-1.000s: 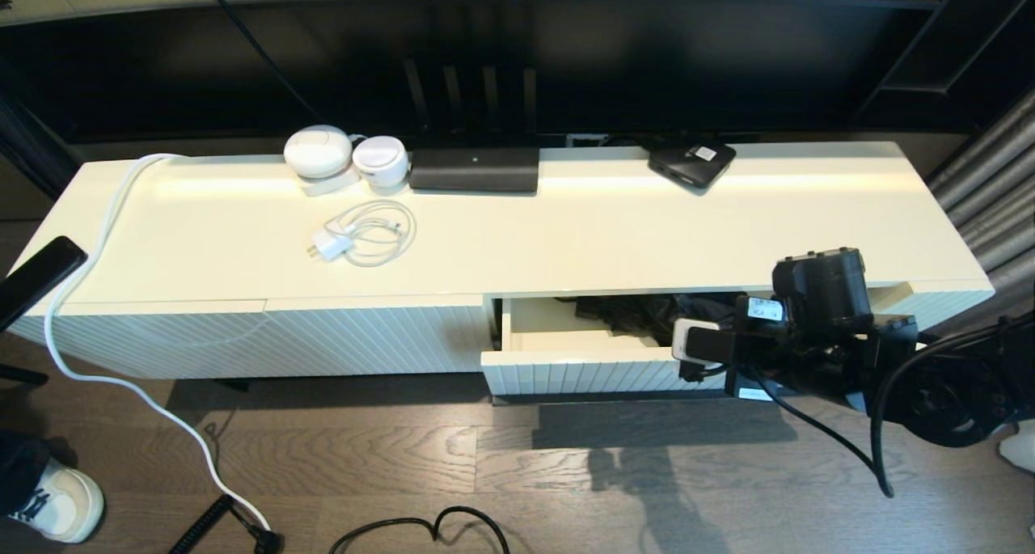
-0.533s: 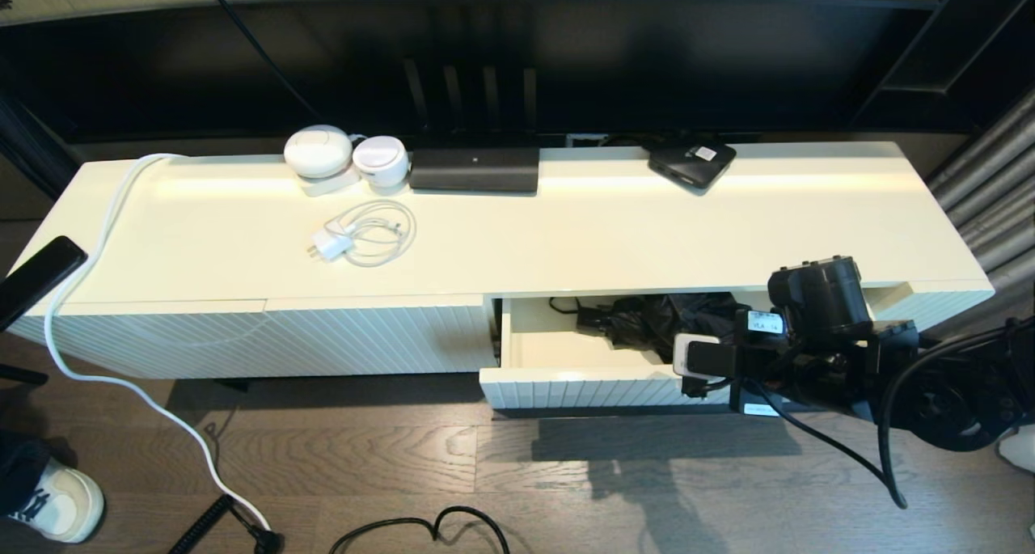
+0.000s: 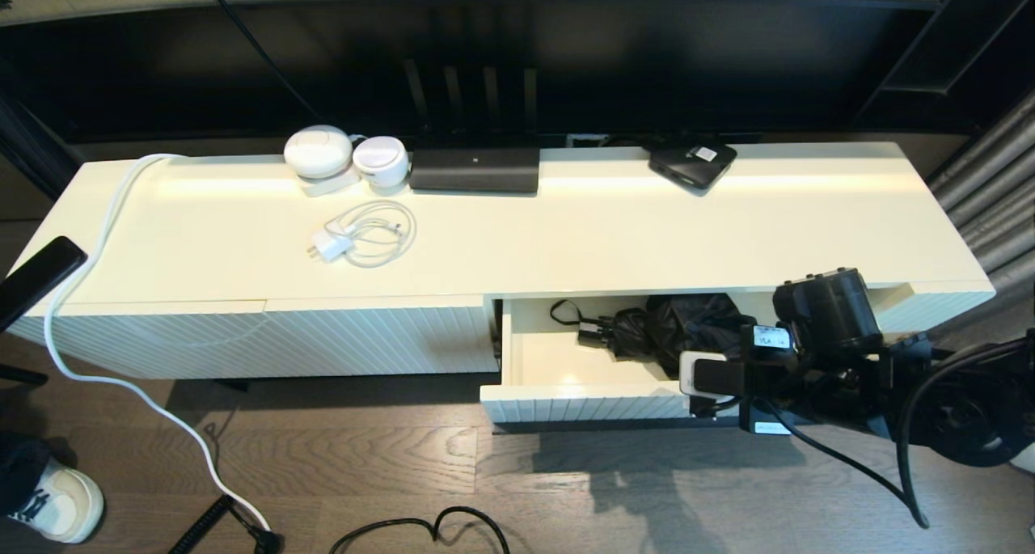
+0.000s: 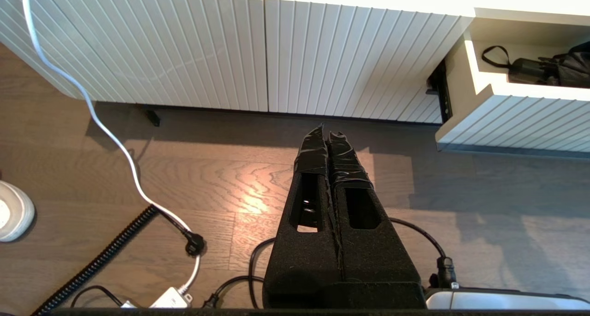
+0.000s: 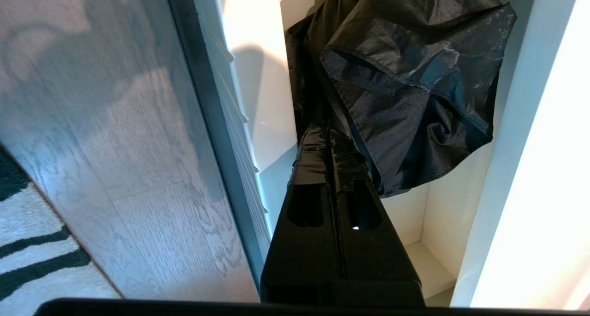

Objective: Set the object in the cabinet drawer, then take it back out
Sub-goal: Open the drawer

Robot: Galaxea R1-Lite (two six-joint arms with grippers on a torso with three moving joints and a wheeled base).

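I see one umbrella (image 3: 663, 331) lying inside the one open drawer (image 3: 586, 407), its handle and wrist loop toward the drawer's left end. My right gripper (image 5: 329, 143) sits over the drawer's right part, jaws pressed together with nothing between them, the bunched fabric just beyond and beside the tips. My left gripper (image 4: 328, 138) hangs above the wooden floor (image 4: 230, 177), jaws together and empty, the drawer well off to their side. On the cabinet top (image 3: 606, 230) lies one charger (image 3: 360, 234).

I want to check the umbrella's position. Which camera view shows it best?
The head view: the whole umbrella lies inside the open drawer, handle and loop included. The right wrist view shows only bunched fabric beyond the right hand; the left wrist view shows just its handle end.
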